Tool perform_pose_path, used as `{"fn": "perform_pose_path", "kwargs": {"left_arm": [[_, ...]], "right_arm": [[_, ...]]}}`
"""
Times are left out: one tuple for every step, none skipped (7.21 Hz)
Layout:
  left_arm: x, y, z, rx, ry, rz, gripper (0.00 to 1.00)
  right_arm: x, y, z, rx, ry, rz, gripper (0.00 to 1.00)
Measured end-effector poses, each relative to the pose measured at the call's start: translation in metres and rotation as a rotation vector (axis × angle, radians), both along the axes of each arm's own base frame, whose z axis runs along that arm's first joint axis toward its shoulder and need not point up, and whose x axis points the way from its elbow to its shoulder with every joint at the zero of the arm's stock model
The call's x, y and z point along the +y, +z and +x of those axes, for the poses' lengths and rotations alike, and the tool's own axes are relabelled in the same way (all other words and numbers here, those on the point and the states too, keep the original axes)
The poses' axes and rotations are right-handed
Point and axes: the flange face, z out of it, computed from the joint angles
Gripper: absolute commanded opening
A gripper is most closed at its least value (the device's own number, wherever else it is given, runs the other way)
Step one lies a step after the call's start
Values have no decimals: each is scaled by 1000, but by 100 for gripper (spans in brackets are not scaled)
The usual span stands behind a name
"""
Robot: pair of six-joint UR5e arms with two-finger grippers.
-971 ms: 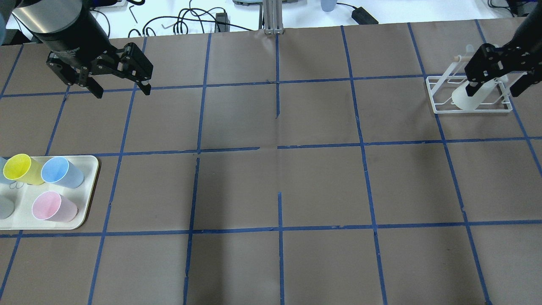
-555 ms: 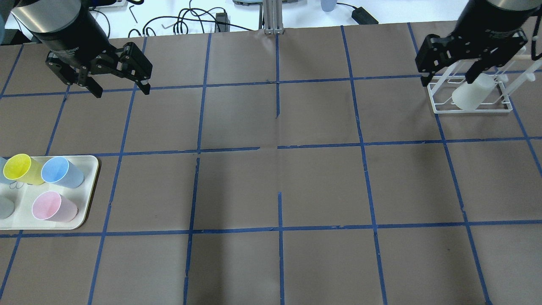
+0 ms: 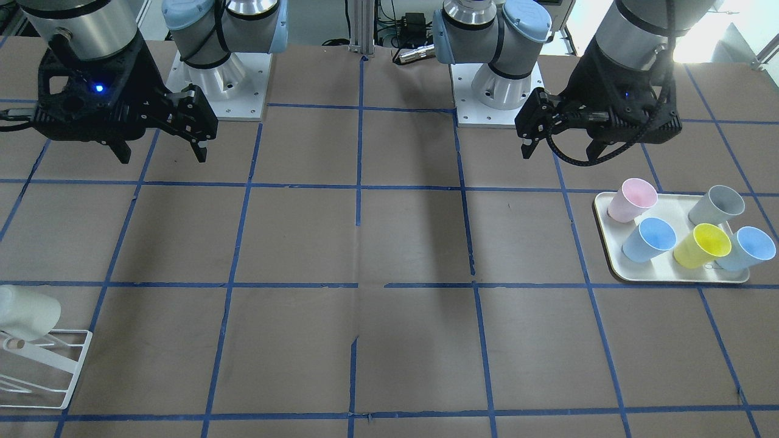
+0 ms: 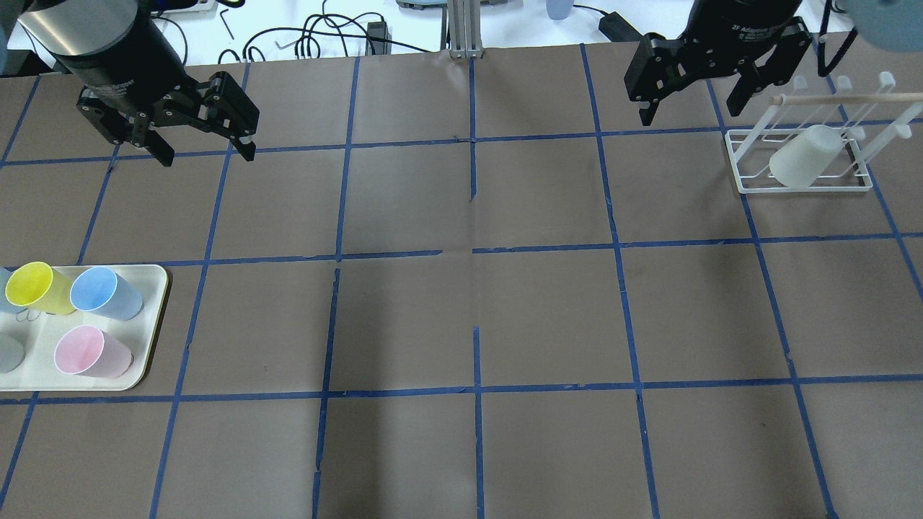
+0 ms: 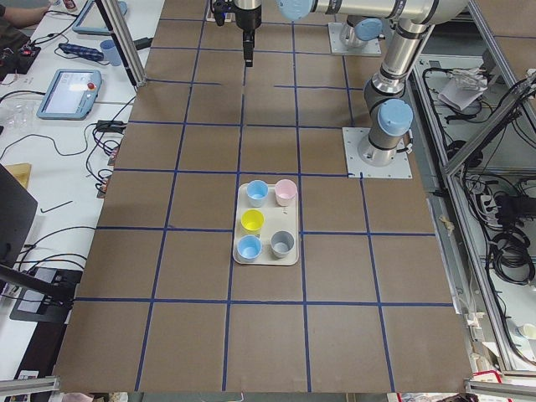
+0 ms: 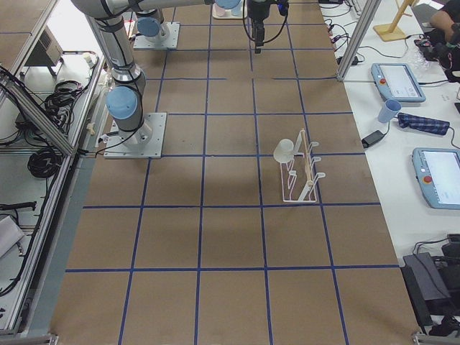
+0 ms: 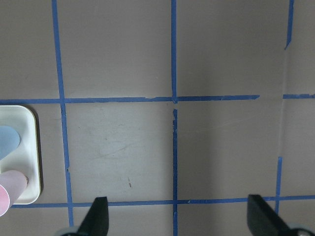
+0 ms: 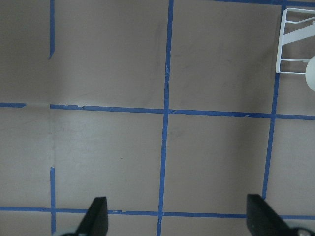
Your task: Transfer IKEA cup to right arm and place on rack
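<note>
The IKEA cup [image 4: 797,162], a pale cream tumbler, hangs tilted on a rod of the white wire rack [image 4: 743,184] at the table's far right. The cup [image 3: 27,313] and the rack [image 3: 67,365] also show in the front view, and in the right side view, cup [image 6: 284,149] and rack [image 6: 302,190]. My right gripper [image 4: 689,112] is open and empty, to the left of the rack and apart from it. It also shows in the front view [image 3: 163,155]. My left gripper [image 4: 208,155] is open and empty at the far left, and shows in the front view [image 3: 560,152].
A cream tray [image 4: 155,288] at the left edge holds a pink cup [image 4: 90,352], a yellow cup [image 4: 36,288], a blue cup [image 4: 104,292] and further cups. Brown paper with blue tape lines covers the table. Cables lie beyond its far edge.
My right gripper has drawn back from the cup on the rack, up and to the left in the overhead view. The cup stays on the rack. The left gripper has not moved.
</note>
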Motion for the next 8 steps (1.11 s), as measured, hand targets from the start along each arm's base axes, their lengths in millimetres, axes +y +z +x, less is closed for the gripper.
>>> {"fn": "perform_pose_path", "kwargs": {"left_arm": [[0,1,0,0,0,-1,100],[1,1,0,1,0,-1,100],[1,1,0,2,0,-3,100],[1,2,0,2,0,-3,100],[1,2,0,2,0,-4,100],[1,2,0,2,0,-4,100],[1,2,0,1,0,-4,100],[1,2,0,1,0,-4,100]], "right_arm": [[3,-4,1,-1,2,6,100],[4,-4,1,-1,1,4,100],[4,-2,1,-1,0,-2,100],[3,4,1,-2,-4,-13,100],[2,10,1,-1,-7,-22,100],[1,13,1,0,-9,-25,100],[1,14,1,1,-10,-25,100],[1,14,1,1,-10,-25,100]]}}
